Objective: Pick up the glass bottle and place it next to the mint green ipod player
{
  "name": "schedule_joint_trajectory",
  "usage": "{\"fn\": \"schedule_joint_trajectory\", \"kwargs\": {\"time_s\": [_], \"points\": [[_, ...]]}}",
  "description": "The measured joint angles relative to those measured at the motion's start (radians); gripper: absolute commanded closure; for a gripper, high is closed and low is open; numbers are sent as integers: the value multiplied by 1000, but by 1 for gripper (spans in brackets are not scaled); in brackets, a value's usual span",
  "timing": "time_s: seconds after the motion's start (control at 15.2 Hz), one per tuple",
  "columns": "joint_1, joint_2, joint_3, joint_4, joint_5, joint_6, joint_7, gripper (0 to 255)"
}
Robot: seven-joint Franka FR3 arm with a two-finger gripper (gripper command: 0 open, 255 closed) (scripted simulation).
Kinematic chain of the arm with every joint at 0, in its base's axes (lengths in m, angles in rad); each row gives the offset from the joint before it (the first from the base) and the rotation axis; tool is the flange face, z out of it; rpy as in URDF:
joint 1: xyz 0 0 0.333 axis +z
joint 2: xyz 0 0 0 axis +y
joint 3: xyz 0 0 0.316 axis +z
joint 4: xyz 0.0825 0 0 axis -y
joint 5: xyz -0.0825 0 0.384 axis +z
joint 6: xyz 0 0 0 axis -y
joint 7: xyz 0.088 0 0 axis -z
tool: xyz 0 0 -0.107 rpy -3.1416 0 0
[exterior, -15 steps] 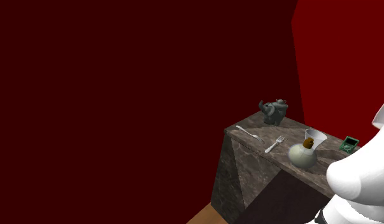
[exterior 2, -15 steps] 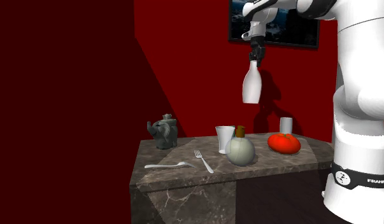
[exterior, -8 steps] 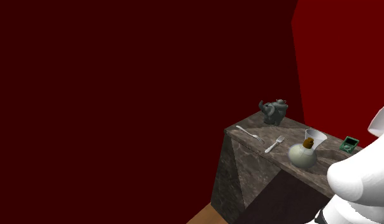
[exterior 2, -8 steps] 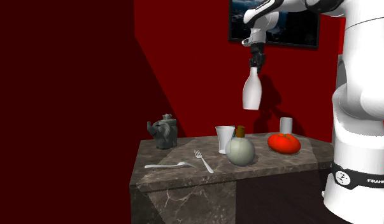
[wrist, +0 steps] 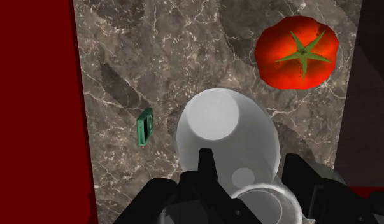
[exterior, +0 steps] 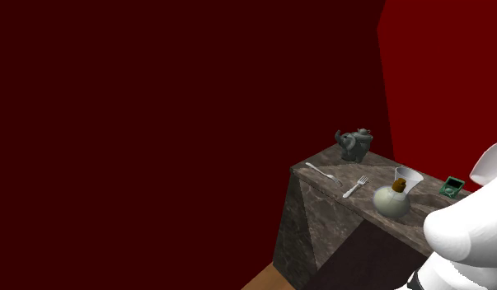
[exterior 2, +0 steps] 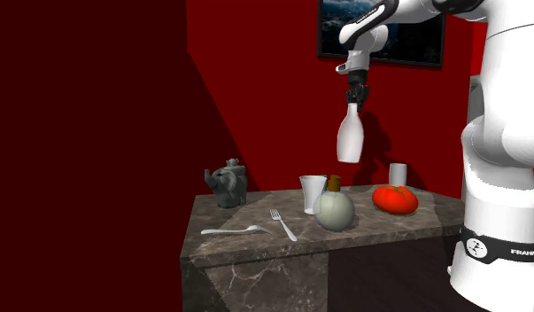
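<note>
Overhead | white bottle [exterior 2: 351, 137] was held clamped at its neck by the gripper [exterior 2: 354, 96] | hung directly beneath it, high above the marble counter [exterior 2: 256, 244] | green player [wrist: 144, 126] was seen below, nearby.

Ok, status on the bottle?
Gripper shut on white bottle, high above counter. Green player on counter below. Tomato well apart from player.
</note>
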Motion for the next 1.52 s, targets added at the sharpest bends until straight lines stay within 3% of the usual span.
{"fn": "schedule_joint_trajectory", "kwargs": {"time_s": [0.99,1.52], "points": [[-1,-26,5,-224,-23,207,19,255],[-4,1,-7,-311,-2,312,3,255]]}}
